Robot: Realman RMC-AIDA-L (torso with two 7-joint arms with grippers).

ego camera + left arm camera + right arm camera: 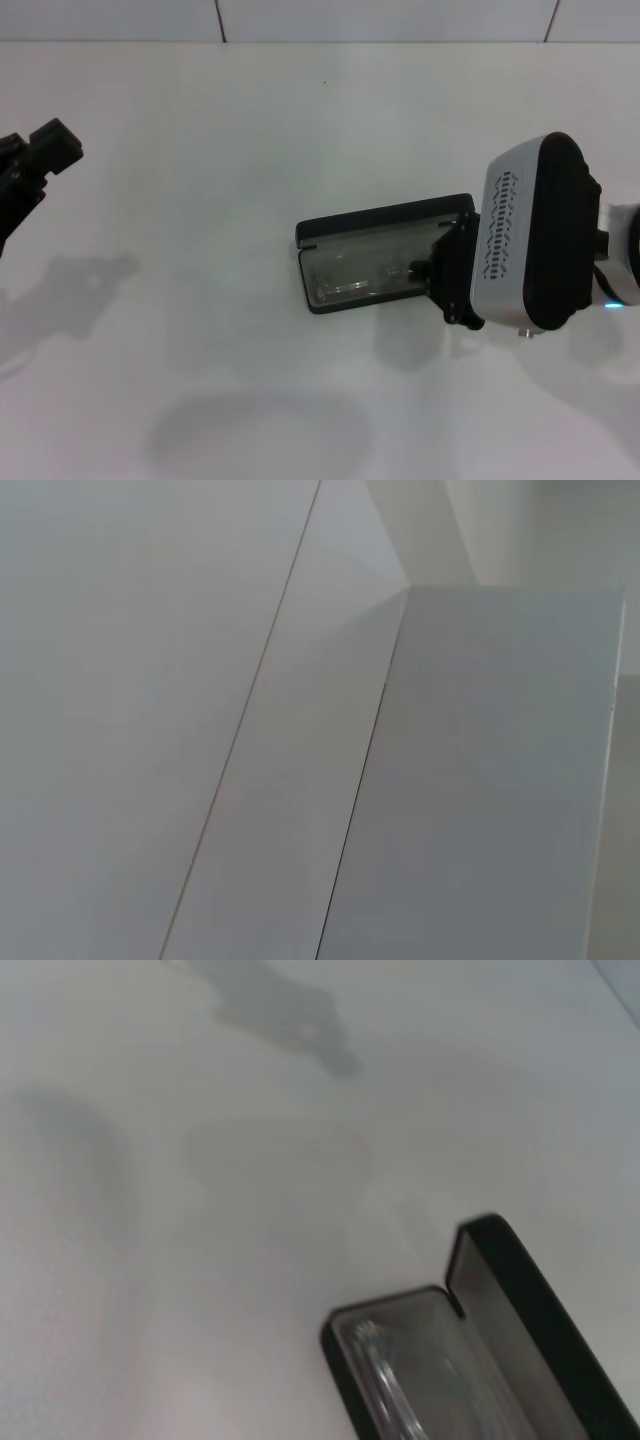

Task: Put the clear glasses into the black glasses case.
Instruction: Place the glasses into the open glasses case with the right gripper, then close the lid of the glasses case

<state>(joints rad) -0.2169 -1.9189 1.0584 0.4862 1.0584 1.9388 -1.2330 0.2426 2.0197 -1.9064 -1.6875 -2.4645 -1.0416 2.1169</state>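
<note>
**Clear glasses lie in the open case, right gripper at its end**

The black glasses case (385, 255) sits open on the white desk (250, 150), right of the desk's middle, well away from the far edge. Its lid stands raised along the far side, and the tray faces up with its long side running roughly across the desk. The clear glasses (365, 275) lie inside the tray, their transparent lens and arms showing against the lining.

The right gripper (440, 270) is at the case's right end, its dark fingers reaching over that end of the tray just beside the glasses. The arm's white and black wrist housing covers much of the fingers from the head view, so I cannot tell whether they are touching the glasses; they are nearly closed. The right wrist view shows the case's other end: the black rim, the grey lining, the raised lid (530, 1330), and one end of the glasses (385, 1380) resting in the tray. No finger shows in it.

The left gripper (45, 150) hangs near the desk's left edge, well apart from the case. It is nearly closed. The left wrist view shows only pale flat panels.
</note>
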